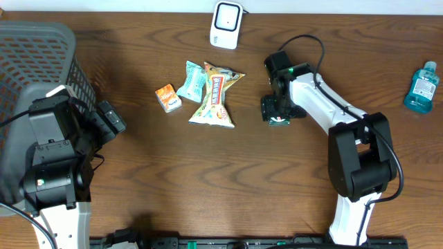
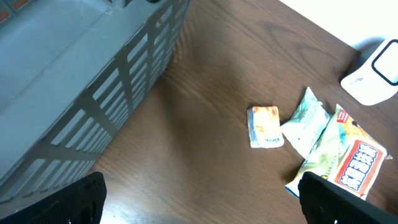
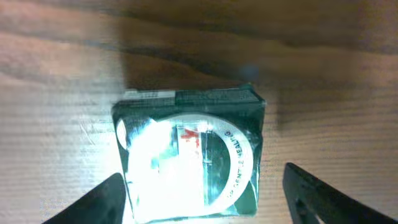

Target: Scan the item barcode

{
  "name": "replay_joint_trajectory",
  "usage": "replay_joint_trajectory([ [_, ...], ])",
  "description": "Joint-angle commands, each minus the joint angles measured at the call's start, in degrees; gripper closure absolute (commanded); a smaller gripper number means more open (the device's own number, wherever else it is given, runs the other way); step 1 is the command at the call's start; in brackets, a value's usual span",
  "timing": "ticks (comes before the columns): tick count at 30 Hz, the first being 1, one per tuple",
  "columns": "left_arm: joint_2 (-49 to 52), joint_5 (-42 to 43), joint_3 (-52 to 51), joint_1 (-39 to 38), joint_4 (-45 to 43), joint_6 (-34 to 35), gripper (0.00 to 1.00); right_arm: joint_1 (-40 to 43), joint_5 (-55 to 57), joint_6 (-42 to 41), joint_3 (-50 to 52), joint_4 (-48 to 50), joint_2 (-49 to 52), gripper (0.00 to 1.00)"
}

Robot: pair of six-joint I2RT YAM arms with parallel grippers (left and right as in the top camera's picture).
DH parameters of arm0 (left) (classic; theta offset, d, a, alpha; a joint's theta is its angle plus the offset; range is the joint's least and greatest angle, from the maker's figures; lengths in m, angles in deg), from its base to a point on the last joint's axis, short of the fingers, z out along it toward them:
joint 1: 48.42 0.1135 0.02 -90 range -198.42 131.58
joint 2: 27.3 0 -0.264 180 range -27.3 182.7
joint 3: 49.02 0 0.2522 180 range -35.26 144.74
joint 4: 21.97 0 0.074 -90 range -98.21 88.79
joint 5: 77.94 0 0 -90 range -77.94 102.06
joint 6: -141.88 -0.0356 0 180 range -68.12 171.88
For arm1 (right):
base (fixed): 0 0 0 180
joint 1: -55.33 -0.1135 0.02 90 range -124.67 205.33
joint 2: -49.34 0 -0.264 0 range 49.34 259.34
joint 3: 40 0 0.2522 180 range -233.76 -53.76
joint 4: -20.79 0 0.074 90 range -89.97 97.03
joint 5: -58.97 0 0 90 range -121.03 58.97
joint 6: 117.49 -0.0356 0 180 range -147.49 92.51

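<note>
A small dark green packet (image 3: pixel 186 155) with a white ring print lies flat on the wooden table, washed out by glare. My right gripper (image 3: pixel 208 196) hangs right over it, open, one finger on each side. The left finger is close against the packet's edge and the right finger stands a little off it. In the overhead view the right gripper (image 1: pixel 278 111) covers most of the green packet (image 1: pixel 279 120). A white scanner (image 1: pixel 226 24) stands at the back edge. My left gripper (image 2: pixel 208 202) is open and empty beside the basket, also seen overhead as the left gripper (image 1: pixel 114 119).
A grey plastic basket (image 1: pixel 41 55) fills the left end. A striped snack bag (image 1: pixel 216 97), a teal pouch (image 1: pixel 192 81) and a small orange pack (image 1: pixel 168 97) lie mid-table. A blue bottle (image 1: pixel 421 86) stands at the far right.
</note>
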Motion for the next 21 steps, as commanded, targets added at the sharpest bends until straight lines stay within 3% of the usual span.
replay_joint_trajectory([
  [1,0.1,-0.7,0.3,0.3,0.0,0.5,0.02,0.1,0.8,1.0,-0.2,-0.9,0.1,0.26],
  [9,0.1,-0.7,0.3,0.3,0.0,0.5,0.02,0.2,0.4,0.5,2.5,2.4,0.2,0.2],
  [16,0.1,-0.7,0.3,0.3,0.0,0.5,0.02,0.2,-2.1,0.5,5.1,5.1,0.2,0.21],
  [18,0.1,-0.7,0.3,0.3,0.0,0.5,0.02,0.2,-2.2,0.5,5.4,5.5,0.2,0.29],
  [21,0.1,-0.7,0.3,0.3,0.0,0.5,0.02,0.1,-2.2,0.5,5.4,5.7,0.2,0.56],
])
